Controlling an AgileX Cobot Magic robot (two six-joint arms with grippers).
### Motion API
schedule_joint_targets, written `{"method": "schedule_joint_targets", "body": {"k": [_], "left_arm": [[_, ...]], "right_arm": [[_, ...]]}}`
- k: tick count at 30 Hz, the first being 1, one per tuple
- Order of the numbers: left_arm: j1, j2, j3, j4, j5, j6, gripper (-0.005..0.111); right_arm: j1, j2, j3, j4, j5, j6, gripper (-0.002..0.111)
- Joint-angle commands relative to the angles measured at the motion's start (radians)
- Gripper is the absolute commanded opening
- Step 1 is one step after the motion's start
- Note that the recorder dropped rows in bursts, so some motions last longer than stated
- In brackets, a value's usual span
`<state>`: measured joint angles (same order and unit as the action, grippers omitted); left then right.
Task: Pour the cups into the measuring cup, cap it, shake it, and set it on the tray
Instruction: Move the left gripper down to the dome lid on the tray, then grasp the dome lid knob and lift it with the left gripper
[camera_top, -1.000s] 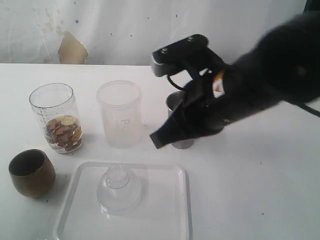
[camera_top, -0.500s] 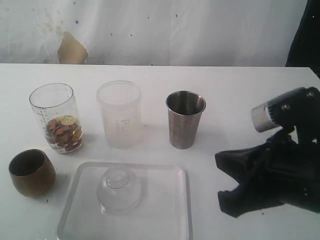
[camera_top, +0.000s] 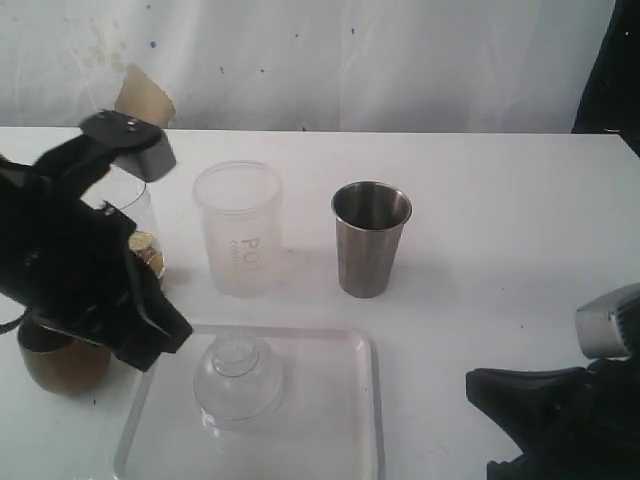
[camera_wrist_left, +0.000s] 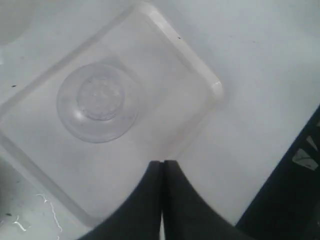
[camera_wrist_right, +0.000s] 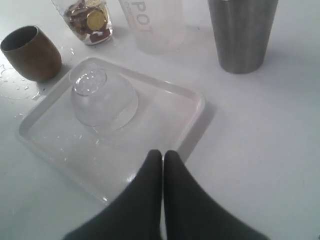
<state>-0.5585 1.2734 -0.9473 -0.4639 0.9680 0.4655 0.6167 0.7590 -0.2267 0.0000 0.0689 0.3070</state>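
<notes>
**Whitewashed wall, white table (camera_top: 520, 220): nothing gripped**

Exterior view: the left tool (camera_top: 155, 340) hangs at the far left corner of the tray (camera_top: 375, 400). Its arm hides most of the measuring cup (camera_top: 150, 255) and of the brown-gold cup (camera_top: 60, 368). The frosted tumbler (camera_top: 240, 230) and steel tumbler (camera_top: 371, 240) stand upright behind the tray. A clear dome lid (camera_top: 238, 380) sits on the tray. The right tool (camera_top: 480, 385) is low, to the tray's right.

Left wrist view: the tool's tips are pressed together, empty, over the tray's rim.

Right wrist view: tips together, empty. The measuring cup stands beyond the tray, with brown and gold pieces in its bottom.
</notes>
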Motion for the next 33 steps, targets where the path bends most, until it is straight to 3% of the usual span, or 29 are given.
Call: {"method": "schedule_joint_targets", "body": {"k": [1,3,8,10,15,22,27,29,33], "left_arm": [[-0.007,0.114,-0.036,-0.050,0.010,0.086,0.009],[-0.023,0.156,-0.047,-0.043,0.001,0.094,0.023],[-0.089,0.247,-0.079,0.052,-0.072,0.094,0.072],[-0.112,0.272,-0.079,0.107,-0.144,0.084,0.080],[-0.123,0.328,-0.079,0.161,-0.269,0.055,0.080],[-0.123,0.383,-0.079,0.203,-0.256,0.024,0.080],[-0.123,0.414,-0.079,0.210,-0.256,0.015,0.072],[-0.123,0.420,-0.079,0.210,-0.259,0.004,0.063],[-0.123,0.424,-0.079,0.210,-0.271,0.003,0.016]], "right_arm": [[-0.008,-0.009,0.042,0.008,-0.010,0.023,0.000],[-0.008,-0.009,0.052,0.008,-0.004,0.023,0.000],[-0.008,-0.009,0.064,0.008,-0.002,0.023,0.000],[-0.008,-0.009,0.064,0.008,-0.002,0.023,0.000],[-0.008,-0.009,0.064,0.006,-0.003,0.023,0.000],[-0.008,-0.009,0.064,0.000,-0.003,0.022,0.000],[-0.008,-0.009,0.064,0.000,-0.003,0.022,0.000],[-0.008,-0.009,0.064,0.000,-0.003,0.022,0.000],[-0.008,-0.009,0.064,0.000,-0.003,0.022,0.000]]}}
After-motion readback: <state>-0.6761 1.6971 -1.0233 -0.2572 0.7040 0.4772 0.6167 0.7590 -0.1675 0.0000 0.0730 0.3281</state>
